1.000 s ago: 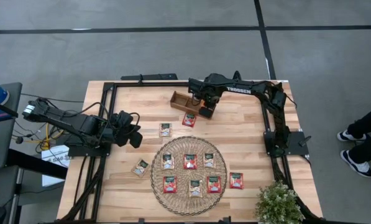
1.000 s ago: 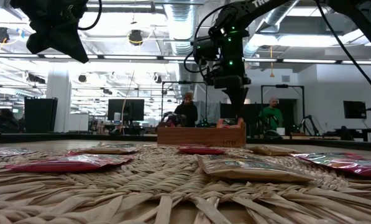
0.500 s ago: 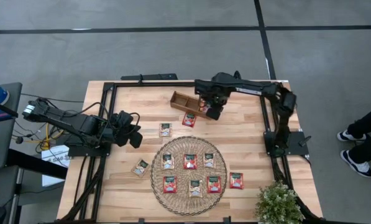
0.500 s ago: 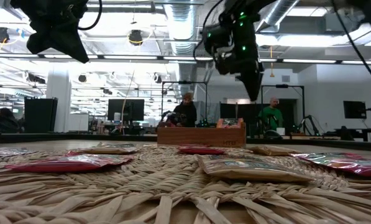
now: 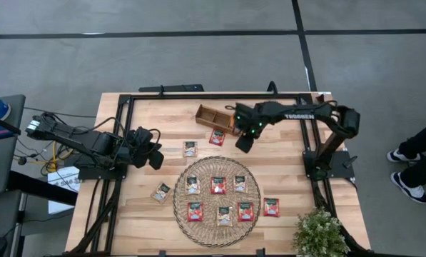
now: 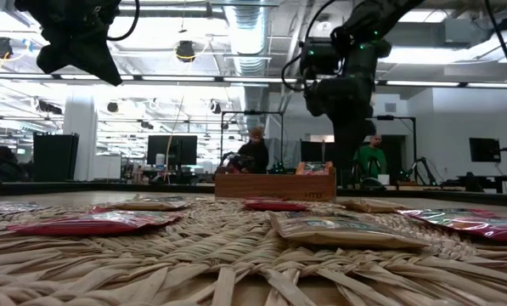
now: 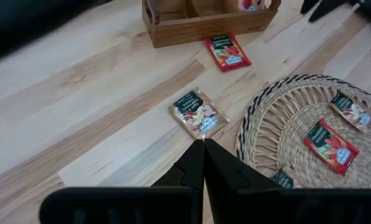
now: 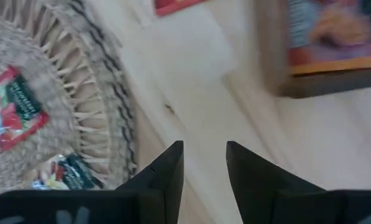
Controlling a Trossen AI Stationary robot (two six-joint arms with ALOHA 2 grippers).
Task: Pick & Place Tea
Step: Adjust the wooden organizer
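Now the right tool (image 5: 244, 143) hangs empty with fingers apart just right of the wooden tray (image 5: 214, 117), probably between sachets, while the left tool (image 5: 154, 157), fingers together, waits at the desk's left. Ten tea sachets (image 5: 218, 185) lie out: six on the round woven mat (image 5: 181, 209), four on bare desk (image 5: 280, 150).

Wooden tray (image 5: 214, 116), woven mat (image 5: 180, 207), plant (image 5: 320, 233).

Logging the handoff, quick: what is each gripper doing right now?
Left gripper: closed, holding nothing.
Right gripper: open, empty, over bare table.
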